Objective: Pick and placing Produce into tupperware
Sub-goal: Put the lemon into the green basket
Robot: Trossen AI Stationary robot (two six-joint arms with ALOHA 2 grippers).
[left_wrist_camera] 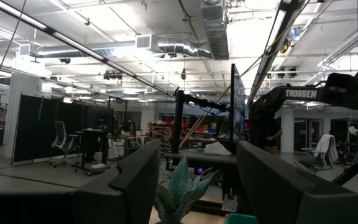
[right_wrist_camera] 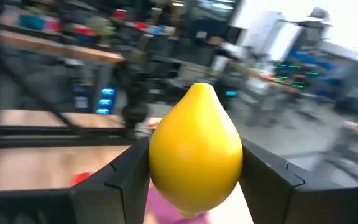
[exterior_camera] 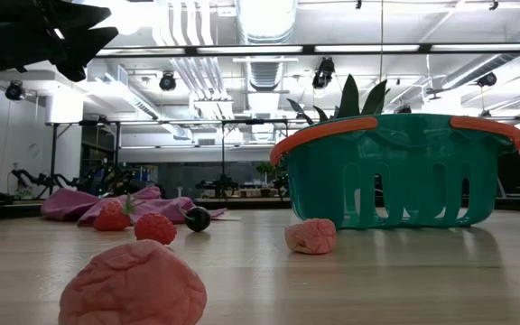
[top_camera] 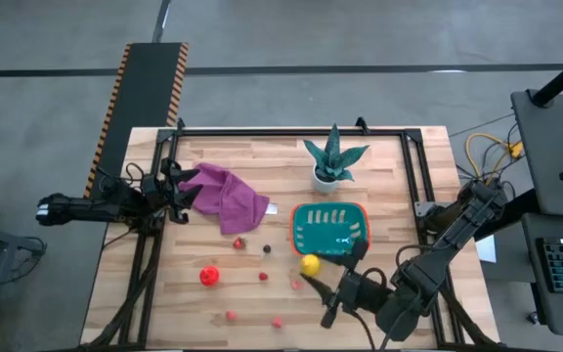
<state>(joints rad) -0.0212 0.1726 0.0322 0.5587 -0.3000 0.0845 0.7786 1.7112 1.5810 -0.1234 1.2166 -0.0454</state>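
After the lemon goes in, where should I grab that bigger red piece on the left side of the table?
Judging from the high view, take the red piece across its round middle, coming straight down from above. It sits alone on bare wood with open space all round, so either finger direction should fit. The right gripper is shut on the yellow lemon; the left gripper waits near the purple cloth.

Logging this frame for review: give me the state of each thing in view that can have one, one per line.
Right gripper: shut on the yellow lemon, just in front of the tub.
Yellow lemon: held between the fingers, off the table.
Left gripper: open, empty, at the table's left by the purple cloth.
Teal tub: upright, open-topped.
Purple cloth: crumpled on the table.
Red and pink produce: loose on the table, outside the tub.
Potted plant: upright behind the tub.
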